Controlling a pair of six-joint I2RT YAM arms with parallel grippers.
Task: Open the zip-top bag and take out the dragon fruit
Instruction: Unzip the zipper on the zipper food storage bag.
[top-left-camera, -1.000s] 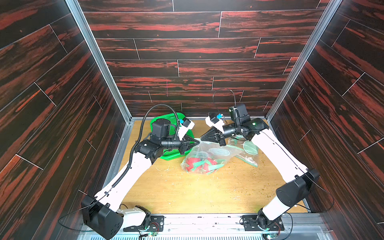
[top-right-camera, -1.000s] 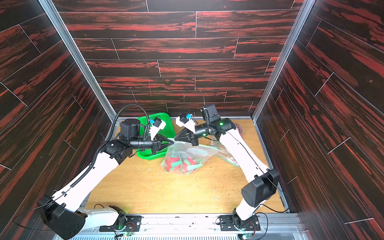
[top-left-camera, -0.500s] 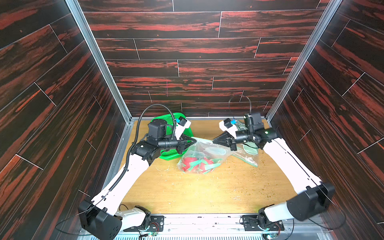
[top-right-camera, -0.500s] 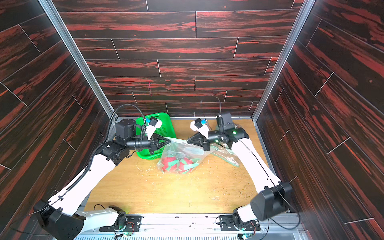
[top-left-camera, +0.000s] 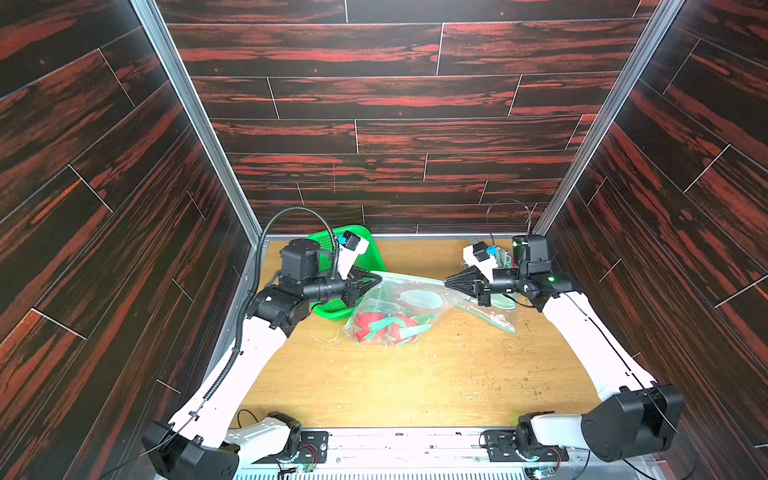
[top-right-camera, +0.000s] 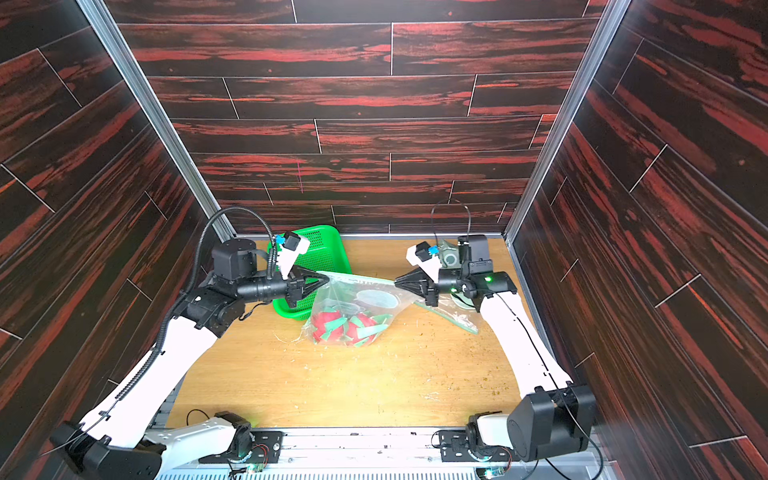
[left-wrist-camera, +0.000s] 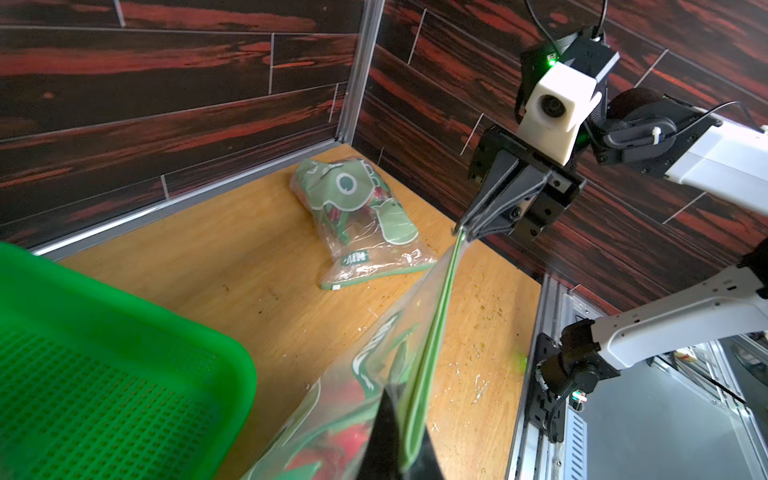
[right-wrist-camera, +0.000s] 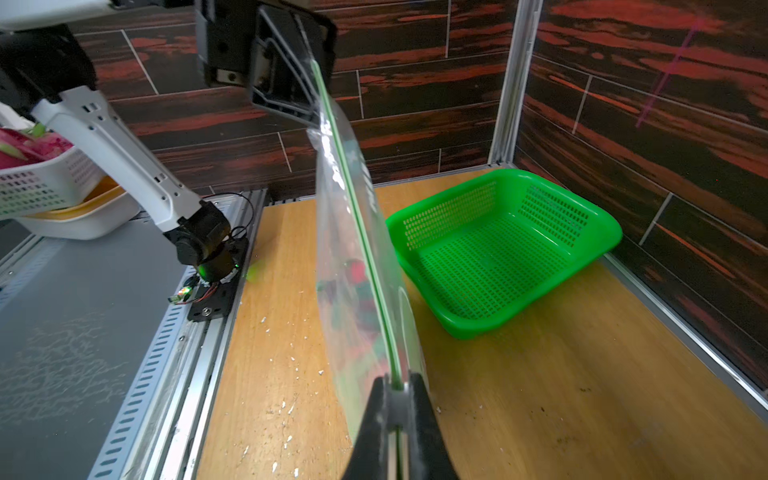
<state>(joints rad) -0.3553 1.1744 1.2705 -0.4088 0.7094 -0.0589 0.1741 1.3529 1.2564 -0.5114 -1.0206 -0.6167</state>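
Gripping: left gripper (top-left-camera: 376, 279) clamped tight on the basket-side end of the zip-top bag (top-left-camera: 401, 301) at its top edge; right gripper (top-left-camera: 446, 283) clamped just as tight on the opposite end.
Zip strip: green zip strip (left-wrist-camera: 436, 316) drawn into 1 straight, taut line from claw to claw; pressed together along its whole length in both wrist views, so judged not yet open.
Dragon fruit: dragon fruit (top-left-camera: 374, 326) inside the bag, red-pink with green scales, slumped in the sagging bottom, on or just above the wooden table (top-left-camera: 415, 382); count hard to read through the film.
Surroundings: green perforated basket (top-left-camera: 365, 253) empty, just behind the left gripper; 2nd bag (top-left-camera: 492, 318), printed and lying flat on the table, under the right arm.
Step in hand: judged as holding the mouth up by both ends, ahead of parting the seal.
Risk 1: pulling further along the strip, tightening the seal instead of parting it; cause: both pinches at the ends, neither on a single lip.
Risk 2: thin film slipping from a pinch, or tearing at a corner; cause: fruit weight plus outward tension.
Risk 3: dropping 1 end and losing the fruit sideways onto the table or against the basket rim; cause: regripping with no support under the load.
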